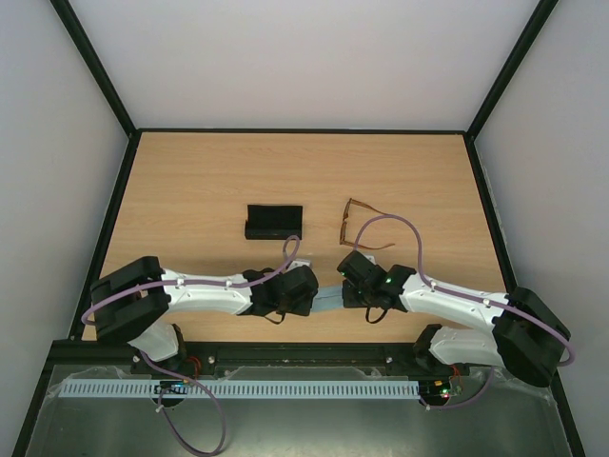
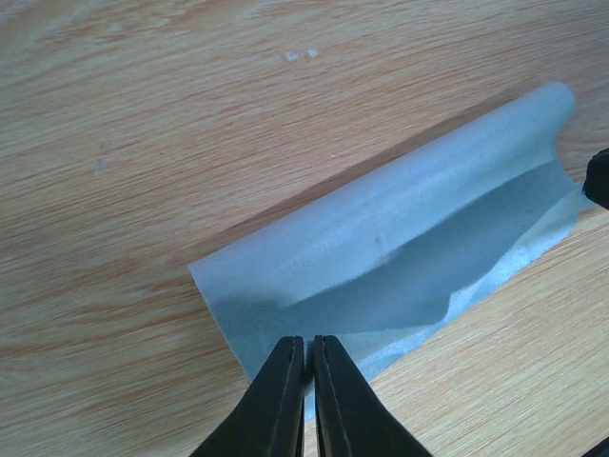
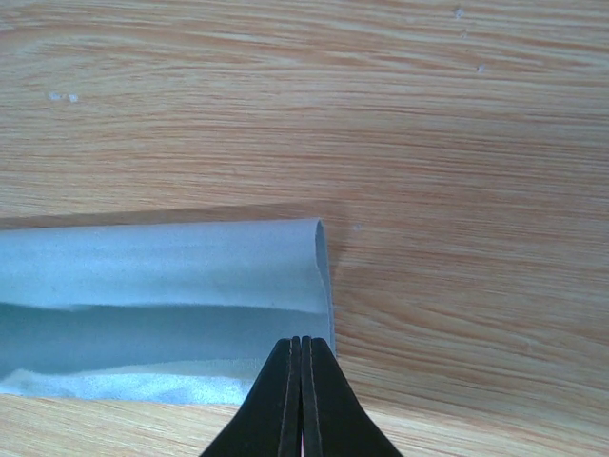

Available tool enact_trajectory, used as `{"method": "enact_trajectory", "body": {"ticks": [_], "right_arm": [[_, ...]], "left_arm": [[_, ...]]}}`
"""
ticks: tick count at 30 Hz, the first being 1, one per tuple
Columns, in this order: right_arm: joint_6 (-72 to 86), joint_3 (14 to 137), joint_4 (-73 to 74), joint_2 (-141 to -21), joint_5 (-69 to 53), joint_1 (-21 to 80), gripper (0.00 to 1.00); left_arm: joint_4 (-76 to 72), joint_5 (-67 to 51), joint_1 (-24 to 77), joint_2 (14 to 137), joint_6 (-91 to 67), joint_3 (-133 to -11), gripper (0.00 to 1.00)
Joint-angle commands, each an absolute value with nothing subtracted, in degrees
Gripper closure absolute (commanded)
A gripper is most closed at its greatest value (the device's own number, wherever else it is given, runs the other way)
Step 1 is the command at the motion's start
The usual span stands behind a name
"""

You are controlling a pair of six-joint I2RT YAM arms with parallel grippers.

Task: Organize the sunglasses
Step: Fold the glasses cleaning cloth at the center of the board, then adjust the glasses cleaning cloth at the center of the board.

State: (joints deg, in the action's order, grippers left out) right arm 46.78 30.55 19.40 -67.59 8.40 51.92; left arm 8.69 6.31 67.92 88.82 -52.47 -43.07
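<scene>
Left gripper (image 2: 306, 345): you are seeing its jaws pinching shut on the cloth (image 2: 400, 238) edge.
Right gripper (image 3: 301, 343): jaws pinching shut on the opposite edge.
Sunglasses (image 1: 360, 226): lying amber-tinted, temples spread, near the case (image 1: 274, 221).

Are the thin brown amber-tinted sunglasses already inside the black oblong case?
No, the thin brown amber-tinted sunglasses lie on the wooden table to the right of the black oblong case, apart from it.
</scene>
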Motion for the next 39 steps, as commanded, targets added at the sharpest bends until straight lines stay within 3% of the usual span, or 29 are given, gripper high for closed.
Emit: {"method": "enact_trajectory", "body": {"ticks": [1,5,14,17,24,25,29,31,39], "right_arm": [[47.7,30.0,21.0,-68.2,9.0,52.6,0.98],[47.8,30.2,21.3,-68.0,8.9,52.7,0.98],[48.9,30.2,23.3,-65.6,8.6,53.9,0.81],[49.6,30.0,24.4,-63.7,8.1,54.0,0.80],[49.9,31.6,26.8,-59.9,9.0,54.0,0.78],[49.6,32.0,26.8,-60.3,9.5,54.0,0.78],[48.1,33.9,25.2,-64.4,10.5,54.1,0.81],[47.5,35.0,24.0,-66.8,11.0,54.1,0.85],[45.2,39.5,19.1,-76.3,10.2,53.8,0.91]], "left_arm": [[8.6,7.6,68.6,88.5,-53.2,-42.4,0.93],[8.8,7.5,68.8,88.1,-53.6,-42.2,0.89],[10.4,8.0,69.0,86.0,-54.3,-42.1,0.86],[11.6,8.2,69.0,84.3,-54.8,-42.2,0.83],[14.7,9.2,68.9,80.6,-55.6,-42.7,0.57],[14.7,9.0,68.9,81.0,-55.4,-42.9,0.58],[13.6,7.9,68.9,84.2,-54.9,-44.2,0.85],[12.7,7.1,68.9,86.0,-54.7,-44.9,0.93],[9.5,5.1,66.7,91.0,-54.3,-46.8,0.97]]}}
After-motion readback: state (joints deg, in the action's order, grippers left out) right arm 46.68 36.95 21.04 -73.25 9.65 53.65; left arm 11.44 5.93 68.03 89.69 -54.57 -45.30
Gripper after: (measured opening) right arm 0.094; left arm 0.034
